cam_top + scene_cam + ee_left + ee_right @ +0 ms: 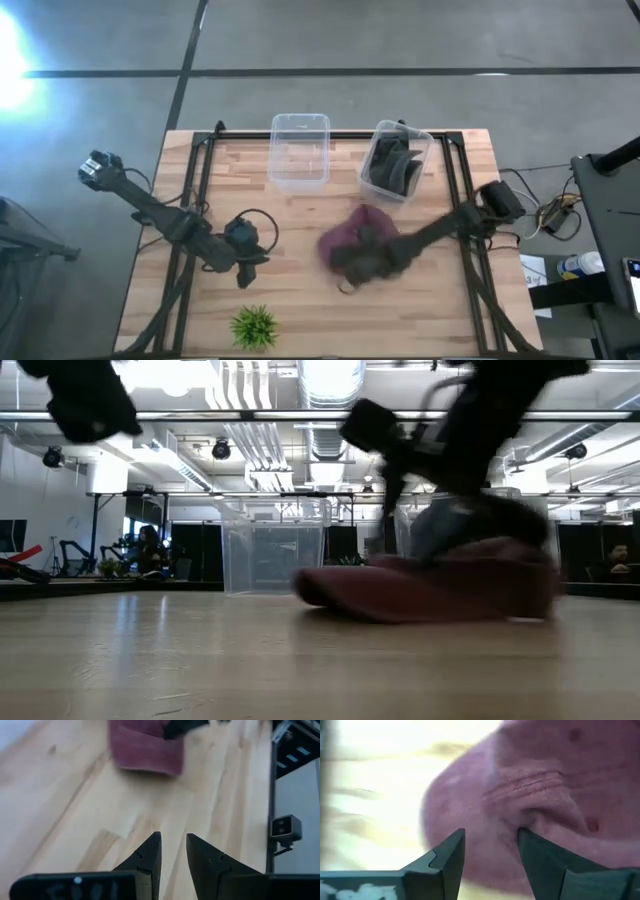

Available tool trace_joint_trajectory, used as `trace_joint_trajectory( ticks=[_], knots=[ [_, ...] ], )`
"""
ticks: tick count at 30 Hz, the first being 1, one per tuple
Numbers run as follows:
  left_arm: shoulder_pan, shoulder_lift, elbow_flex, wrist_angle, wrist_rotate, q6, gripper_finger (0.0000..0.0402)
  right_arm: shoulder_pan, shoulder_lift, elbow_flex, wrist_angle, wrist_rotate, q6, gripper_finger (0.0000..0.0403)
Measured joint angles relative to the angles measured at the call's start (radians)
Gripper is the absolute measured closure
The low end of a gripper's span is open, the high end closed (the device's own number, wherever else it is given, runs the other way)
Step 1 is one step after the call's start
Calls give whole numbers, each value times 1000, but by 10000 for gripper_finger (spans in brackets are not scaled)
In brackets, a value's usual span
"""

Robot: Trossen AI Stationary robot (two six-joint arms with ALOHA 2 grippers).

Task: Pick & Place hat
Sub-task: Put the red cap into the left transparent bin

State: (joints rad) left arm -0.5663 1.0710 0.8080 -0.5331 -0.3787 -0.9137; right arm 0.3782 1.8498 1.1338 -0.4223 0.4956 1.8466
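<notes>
Maroon hat (352, 236) sits mid-counter, right of centre, on the wood counter (420, 300). Right claw (487, 855) is on it — fingers parted, fabric bunched between the tips, not clamped. Left claw (173, 852) rests over bare wood at left-centre, tips nearly closed on nothing, well apart from the hat. Empty clear bin (299, 148) and bin of dark items (396, 160) line the far edge — open wood along the near edge except the small plant (253, 326).

A maroon cloth hat (352, 237), stitched and matt, lies on a pale wood-plank counter (300, 300); two bins (300, 148) are clear glossy plastic.
</notes>
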Motion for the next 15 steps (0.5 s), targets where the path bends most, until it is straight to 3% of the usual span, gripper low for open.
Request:
trace_joint_trajectory(
  ticks=[4, 7, 12, 15],
  knots=[
    [0, 0, -83, 82, 3, -102, 317, -97, -6, 15, 300, -10, -266, 225],
    [0, -2, -140, 178, 0, -191, 317, -119, -16, 53, 342, 9, -318, 225],
    [2, -2, -248, 320, -38, -386, 317, -106, -44, 146, 70, 27, -318, 226],
    [2, -5, -324, 411, -112, -498, 317, -90, -34, 181, -110, -26, -251, 227]
  ],
)
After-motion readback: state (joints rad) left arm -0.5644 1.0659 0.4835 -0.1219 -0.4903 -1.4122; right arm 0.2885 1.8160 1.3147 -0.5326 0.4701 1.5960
